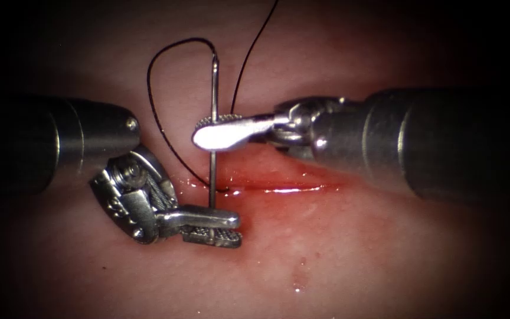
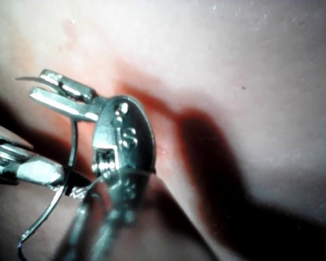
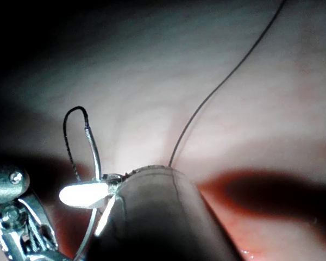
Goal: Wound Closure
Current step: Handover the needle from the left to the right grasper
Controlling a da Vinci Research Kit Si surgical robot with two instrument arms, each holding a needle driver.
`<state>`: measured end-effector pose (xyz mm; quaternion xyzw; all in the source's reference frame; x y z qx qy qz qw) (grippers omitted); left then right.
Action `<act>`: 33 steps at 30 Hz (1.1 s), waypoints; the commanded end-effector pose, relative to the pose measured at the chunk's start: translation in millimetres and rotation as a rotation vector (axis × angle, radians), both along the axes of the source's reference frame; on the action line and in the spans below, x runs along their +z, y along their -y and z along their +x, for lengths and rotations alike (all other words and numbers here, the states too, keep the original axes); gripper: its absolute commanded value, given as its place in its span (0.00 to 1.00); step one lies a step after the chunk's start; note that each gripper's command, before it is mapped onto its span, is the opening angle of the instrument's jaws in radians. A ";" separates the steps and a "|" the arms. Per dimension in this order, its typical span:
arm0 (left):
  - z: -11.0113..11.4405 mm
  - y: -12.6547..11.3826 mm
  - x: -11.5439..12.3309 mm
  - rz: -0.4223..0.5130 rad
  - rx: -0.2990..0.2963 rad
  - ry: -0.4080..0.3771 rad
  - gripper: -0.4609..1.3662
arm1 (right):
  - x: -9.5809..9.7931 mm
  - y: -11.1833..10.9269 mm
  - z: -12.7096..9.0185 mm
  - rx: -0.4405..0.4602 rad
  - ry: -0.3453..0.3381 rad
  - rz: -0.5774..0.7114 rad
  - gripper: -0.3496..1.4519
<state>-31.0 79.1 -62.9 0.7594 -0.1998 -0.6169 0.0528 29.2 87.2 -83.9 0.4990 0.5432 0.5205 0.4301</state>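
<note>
The curved needle [image 1: 213,94] stands upright over the left end of the cut [image 1: 290,188], free of the tissue. My right tool [image 1: 199,131] comes in from the right, its jaws still a little open around the needle's middle. Below it, my left tool [image 1: 237,229] is shut on the needle near its tip, just in front of the cut. Black thread [image 1: 151,100] leaves the needle's top end, loops left and runs down into the cut. The left wrist view shows the left jaws [image 2: 41,84] on the needle [image 2: 70,147]. In the right wrist view the right tool [image 3: 81,194] has its jaws around the needle [image 3: 95,152].
Red fluid [image 1: 255,177] pools along the cut, and small drops [image 1: 297,287] lie on the pale tissue [image 1: 385,260] in front. A second strand of thread [image 1: 255,47] runs from above down behind the right jaws. The left shaft [image 1: 60,136] lies over the tissue at the left.
</note>
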 end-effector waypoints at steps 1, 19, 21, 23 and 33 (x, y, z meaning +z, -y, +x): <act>0.0 0.0 0.0 -0.001 0.004 -0.002 0.06 | 0.0 0.0 0.1 0.002 0.000 0.000 0.61; -0.1 0.0 -0.1 -0.003 0.000 -0.004 0.06 | -0.1 0.0 0.2 -0.028 0.012 0.090 0.00; -0.1 0.0 -0.2 0.009 0.003 -0.001 0.06 | -0.1 -0.1 0.2 -0.028 0.012 0.091 0.00; 0.0 -0.1 -0.2 0.056 0.010 0.008 0.06 | -0.1 -0.1 0.1 -0.029 0.010 0.097 0.00; -0.1 -0.1 -0.4 0.265 -0.001 0.025 0.59 | 0.3 -1.4 -0.9 0.037 0.026 -0.021 0.00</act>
